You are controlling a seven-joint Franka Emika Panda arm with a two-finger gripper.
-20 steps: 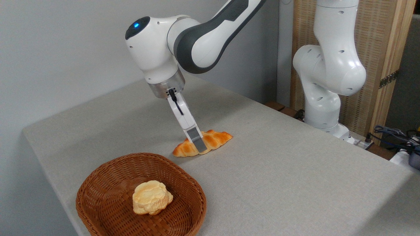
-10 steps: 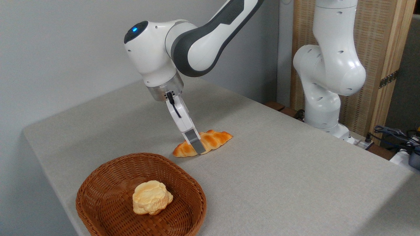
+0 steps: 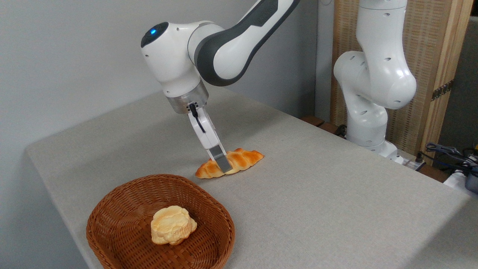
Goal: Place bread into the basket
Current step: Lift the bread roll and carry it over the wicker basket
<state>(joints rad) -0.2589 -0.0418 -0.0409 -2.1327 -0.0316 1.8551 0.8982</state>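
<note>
The braided loaf (image 3: 239,161) was glossy golden-orange with paler creases. The wicker basket (image 3: 123,209) was reddish-brown woven cane, and the lumpy bun (image 3: 172,225) in it was pale yellow. The table (image 3: 317,194) wore a plain light grey cloth. The arm (image 3: 224,45) was white with dark grey joints and a blue light; the gripper (image 3: 223,167) had grey pads (image 3: 223,162) on white fingers.

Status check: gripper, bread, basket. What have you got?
Gripper down on the bread, straddling its middle; closure not clear. Bread looks still on the table, not in the basket. Basket holds a pale bun. Path clear.
</note>
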